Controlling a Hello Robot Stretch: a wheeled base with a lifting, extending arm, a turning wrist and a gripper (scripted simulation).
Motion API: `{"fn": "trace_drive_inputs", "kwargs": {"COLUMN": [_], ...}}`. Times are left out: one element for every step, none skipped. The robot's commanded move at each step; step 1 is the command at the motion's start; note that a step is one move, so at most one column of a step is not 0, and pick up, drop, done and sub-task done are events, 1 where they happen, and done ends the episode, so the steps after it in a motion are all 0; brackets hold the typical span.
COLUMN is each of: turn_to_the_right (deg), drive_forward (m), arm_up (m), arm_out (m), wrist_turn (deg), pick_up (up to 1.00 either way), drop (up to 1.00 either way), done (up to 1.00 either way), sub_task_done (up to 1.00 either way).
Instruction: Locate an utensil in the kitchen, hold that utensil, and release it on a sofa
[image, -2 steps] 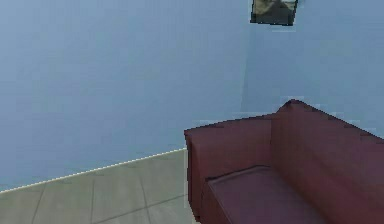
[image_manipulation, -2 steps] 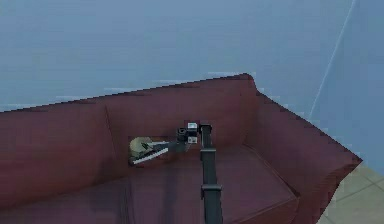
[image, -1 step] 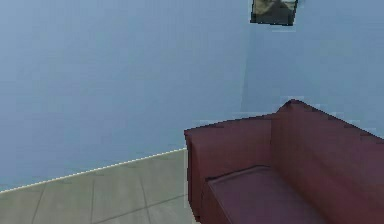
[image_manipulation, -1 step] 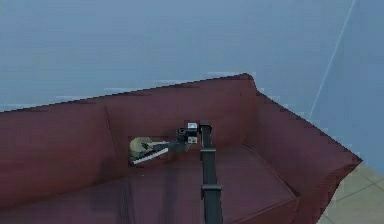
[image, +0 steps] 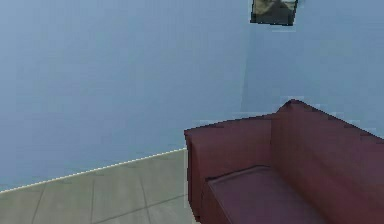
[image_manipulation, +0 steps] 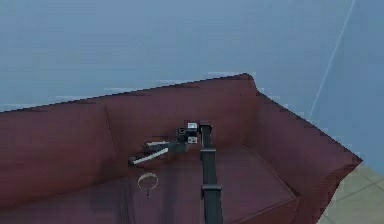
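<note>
In the forward view I am facing the dark red sofa (image: 300, 160) at lower right, a framed picture (image: 274, 10) at the top edge and tiled floor (image: 90, 195) at lower left.

In the arm side view my arm (image_manipulation: 209, 180) is reaching up from the bottom edge, with my gripper (image_manipulation: 138, 157) at mid-frame against the seat — I cannot tell whether it is holding anything. A small pale loop (image_manipulation: 148, 182), probably the utensil, is lying on the cushion just below it. If it is catching on my fingers, pulling back could drag it off the seat.
</note>
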Motion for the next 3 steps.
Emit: {"fn": "trace_drive_inputs", "kwargs": {"turn_to_the_right": [0.0,0.0,0.0], "drive_forward": [0.0,0.0,0.0], "arm_up": [0.1,0.0,0.0], "arm_out": [0.0,-0.08,0.0], "wrist_turn": [0.0,0.0,0.0], "pick_up": [0.0,0.0,0.0], "drop": [0.0,0.0,0.0], "done": [0.0,0.0,1.0], "sub_task_done": [0.0,0.0,0.0]}}
